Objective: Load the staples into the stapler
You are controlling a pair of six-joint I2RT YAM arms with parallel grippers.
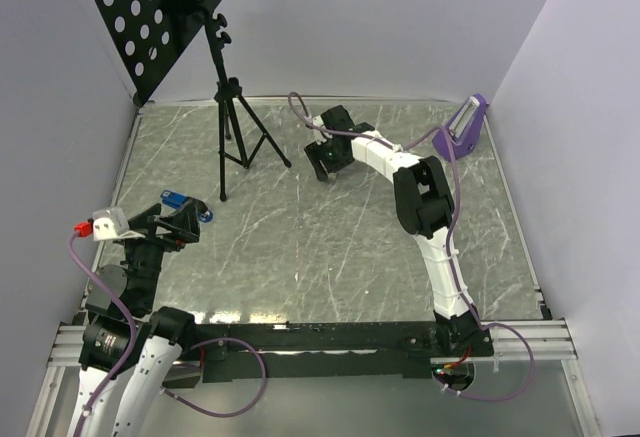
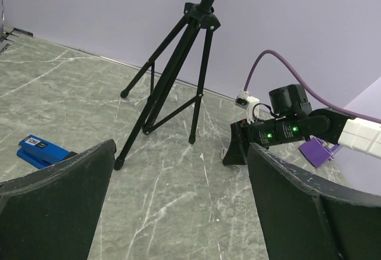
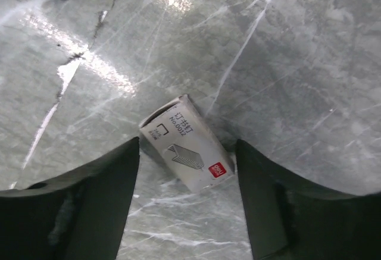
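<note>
The staples box (image 3: pixel 184 144), a pale carton with a small red mark, lies flat and askew on the marble table. My right gripper (image 3: pixel 187 147) hangs open just above it, one dark finger on each side of it. Neither finger presses it; the right one is close to its red-marked corner. From above, the right gripper (image 1: pixel 325 162) sits at the back middle and hides the box. A small blue stapler (image 1: pixel 172 198) (image 2: pixel 38 151) lies at the left. My left gripper (image 1: pixel 190 219) (image 2: pixel 181 153) stands wide open beside it, holding nothing.
A black tripod (image 1: pixel 235 122) (image 2: pixel 172 87) with a perforated black board (image 1: pixel 155 7) stands at the back left. A purple object (image 1: pixel 468 122) leans at the back right wall. Purple cables trail from both arms.
</note>
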